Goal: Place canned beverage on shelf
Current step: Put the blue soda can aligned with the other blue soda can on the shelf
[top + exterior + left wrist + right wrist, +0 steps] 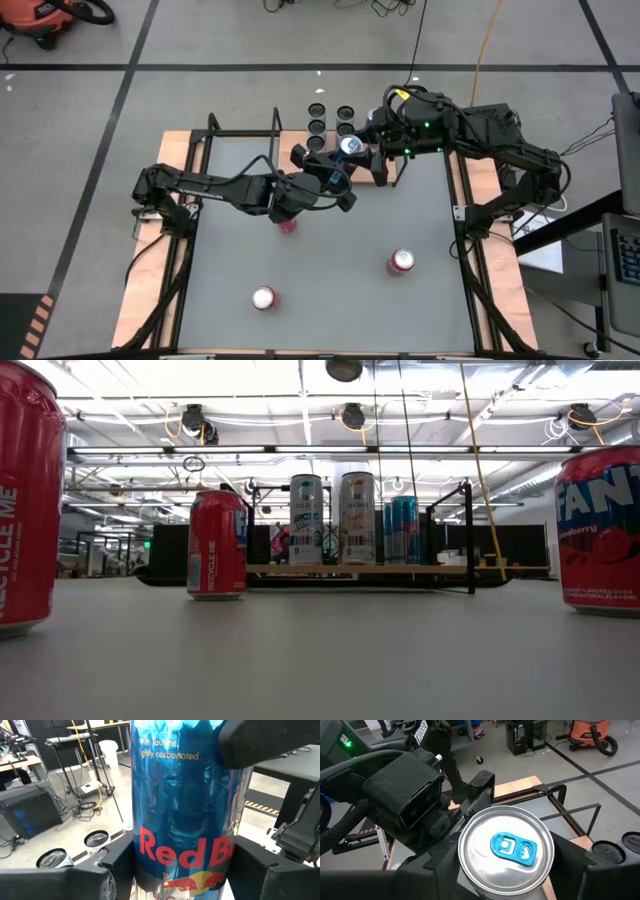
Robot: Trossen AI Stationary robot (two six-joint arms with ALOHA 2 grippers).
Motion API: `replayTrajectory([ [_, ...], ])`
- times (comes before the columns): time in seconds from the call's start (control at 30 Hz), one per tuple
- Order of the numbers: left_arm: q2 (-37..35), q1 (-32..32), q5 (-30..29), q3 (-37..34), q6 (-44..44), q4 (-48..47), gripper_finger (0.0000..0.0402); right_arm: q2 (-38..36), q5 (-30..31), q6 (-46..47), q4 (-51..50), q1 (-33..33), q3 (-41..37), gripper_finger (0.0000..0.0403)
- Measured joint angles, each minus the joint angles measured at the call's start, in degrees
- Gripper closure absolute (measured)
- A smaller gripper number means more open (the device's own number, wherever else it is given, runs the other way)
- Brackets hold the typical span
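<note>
The blue canned beverage [350, 146] stood upright in the air near the back edge of the table, held between both claws. The left gripper [343, 165] pinched the can's lower body, a finger [122, 865] pressed to each side of it. The right gripper [372, 150] had its fingers [575, 865] either side of the can's top, close about it; whether they pressed on it could not be told. Just behind the claws lay the shelf [330, 125], carrying several upright cans [317, 110]. Three red cans [401, 262] stood on the grey tabletop [330, 280], well in front of both claws, untouched.
</note>
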Motion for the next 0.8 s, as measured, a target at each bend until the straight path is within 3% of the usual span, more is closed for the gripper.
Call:
replayTrajectory([
  [0.23,0.0,-0.2,0.0,0.0,-0.1,-0.1,0.0162,0.0,0.1,0.2,-0.6,0.0,0.0,0.0204],
  [0.57,0.0,-0.2,0.1,0.0,0.0,0.5,0.0162,0.2,-0.1,1.4,-1.3,0.0,0.0,0.0137],
  [0.8,0.0,-0.2,0.1,0.0,0.0,0.4,0.0162,0.2,0.0,1.3,-0.6,0.0,0.0,0.0131],
])
